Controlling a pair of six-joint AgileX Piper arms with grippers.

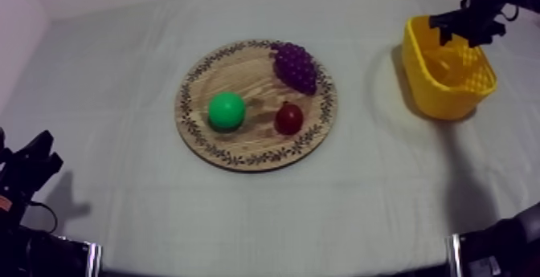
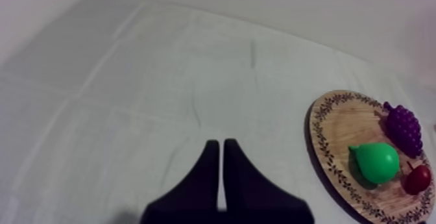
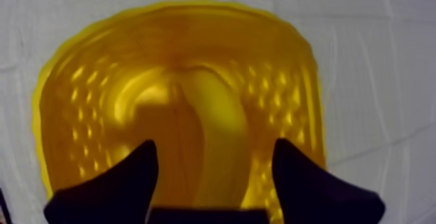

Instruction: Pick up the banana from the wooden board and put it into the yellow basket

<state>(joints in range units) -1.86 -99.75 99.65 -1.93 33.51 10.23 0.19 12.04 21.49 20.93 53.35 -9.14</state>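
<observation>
We are holding our right pincer (image 3: 214, 147), fingers (image 3: 123, 181) wide apart and empty, over the basket (image 1: 450, 95), where the banana (image 3: 220, 123) is lying inside. Our left pincer (image 2: 222, 143) is resting pinched to a narrow wedge above the counter (image 2: 130, 77), near the board (image 1: 241, 148) bearing pear (image 1: 227, 110), grapes (image 1: 296, 66) and small red fruit (image 1: 289, 118).

One board (image 1: 241, 148), one basket (image 1: 450, 95), one banana (image 3: 217, 129), one pear (image 1: 227, 111), one grape bunch (image 1: 295, 66), one small red fruit (image 1: 289, 118)

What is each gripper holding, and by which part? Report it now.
Nothing. Left gripper is shut on nothing; right gripper hangs open over the yellow basket, the banana lying inside, clear of its fingers.
</observation>
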